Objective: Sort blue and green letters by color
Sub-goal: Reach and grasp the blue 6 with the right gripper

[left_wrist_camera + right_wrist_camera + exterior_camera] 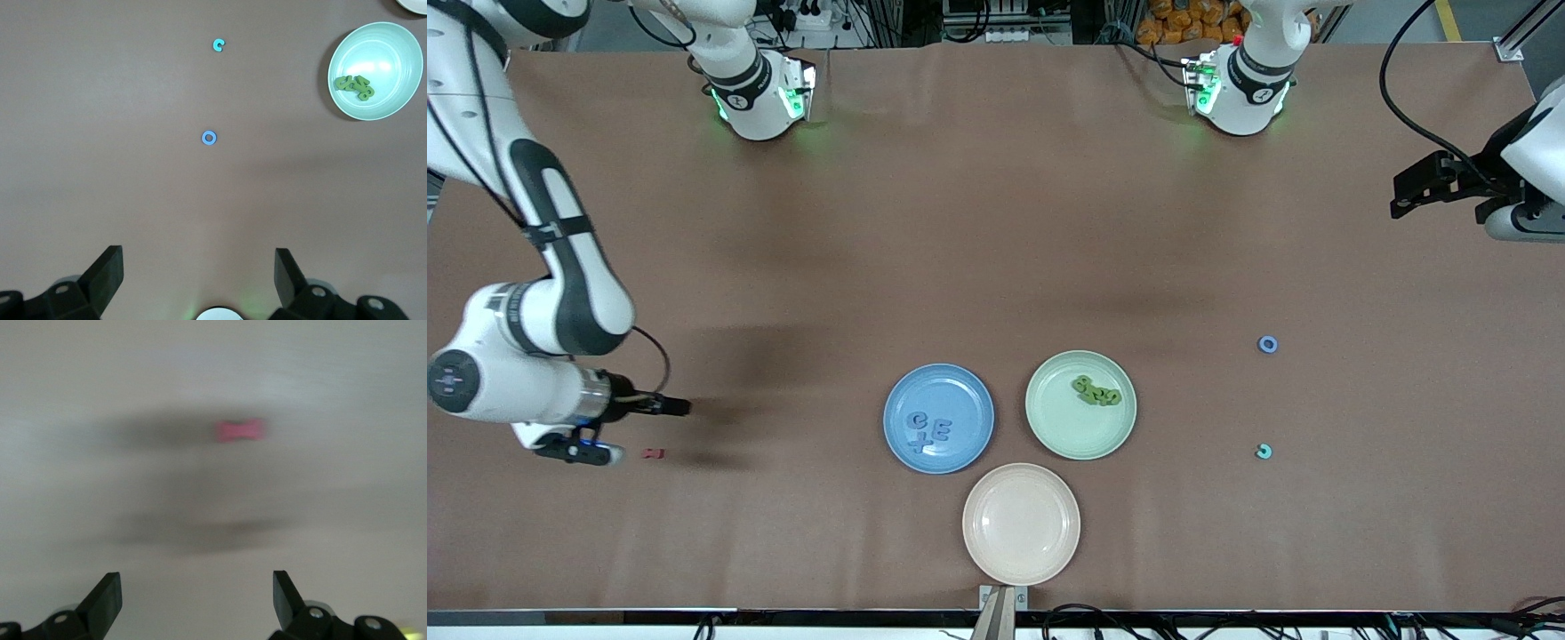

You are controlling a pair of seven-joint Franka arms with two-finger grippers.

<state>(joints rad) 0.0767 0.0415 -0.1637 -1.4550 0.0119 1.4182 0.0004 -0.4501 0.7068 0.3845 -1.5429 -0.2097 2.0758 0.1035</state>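
From the front, blue letters (930, 432) lie in the blue plate (898, 400), green letters (1097, 390) in the green plate (1049, 427), a blue ring (1267, 344) loose toward the left arm's end; the left wrist view shows the left gripper (200, 277) with jaws apart, best lowered straight over the ring; the right wrist view shows the right gripper (197, 600) spread and empty near a red letter (240, 430).

Front camera looks down high across the table (996, 222); left wrist camera looks down too, sharing the green plate (1080, 404) (375, 70)

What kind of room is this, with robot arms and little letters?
Probably a robot lab. Two arms are bolted to a brown-covered table, cables run along its edges, and toy letters sit sorted on a blue plate and a green plate.
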